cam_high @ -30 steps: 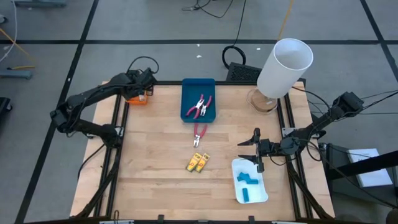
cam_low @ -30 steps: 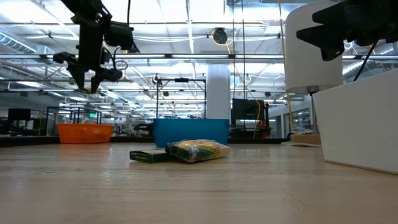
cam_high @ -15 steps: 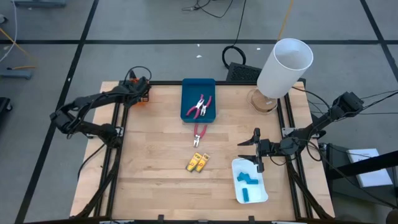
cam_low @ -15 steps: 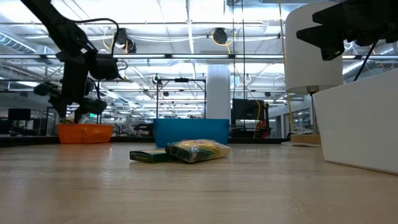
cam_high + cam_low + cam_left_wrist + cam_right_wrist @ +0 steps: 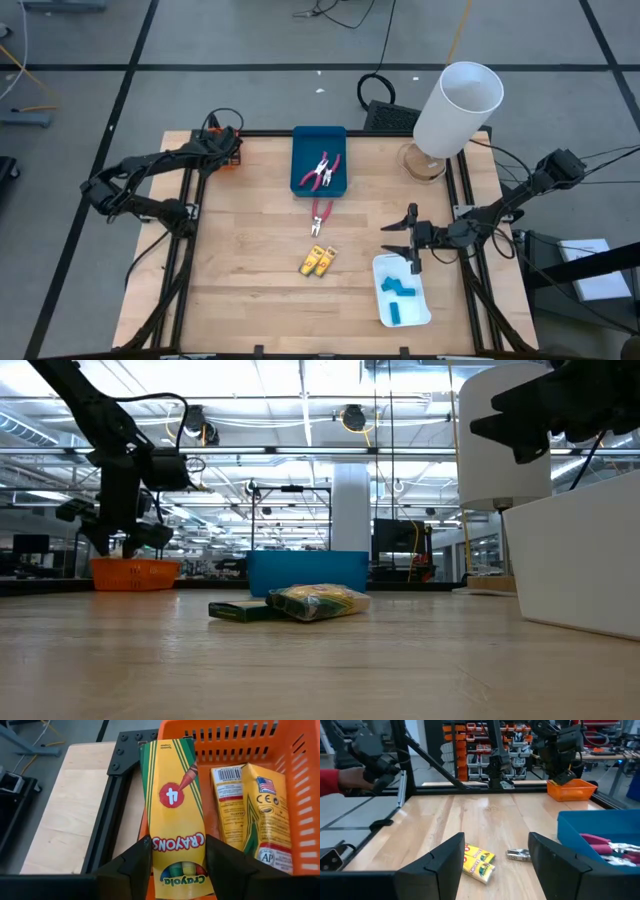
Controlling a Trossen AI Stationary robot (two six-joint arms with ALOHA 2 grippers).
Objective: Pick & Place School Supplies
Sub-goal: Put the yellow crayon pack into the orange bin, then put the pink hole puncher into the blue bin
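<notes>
Lowered since a second ago, left hand (image 5: 175, 870) grips crayon box (image 5: 174, 805) over orange basket (image 5: 305, 795), sorting like with like; right hand (image 5: 408, 242) open, idle above tabletop (image 5: 250, 260).

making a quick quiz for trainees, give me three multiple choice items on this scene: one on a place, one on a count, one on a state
1. Where is the left pincer?
A. over the orange basket
B. over the blue tray
C. beside the white tray

2. How many crayon boxes lie loose on the table?
A. none
B. two
C. four

3. What is the left pincer's state?
A. open and empty
B. shut on a crayon box
C. shut on pliers

Answers:
1 A: the high view puts it at the basket in the table's far left corner.
2 B: two yellow crayon boxes lie side by side mid-table.
3 B: the left wrist view shows both fingers clamping a crayon box over the basket.
</notes>
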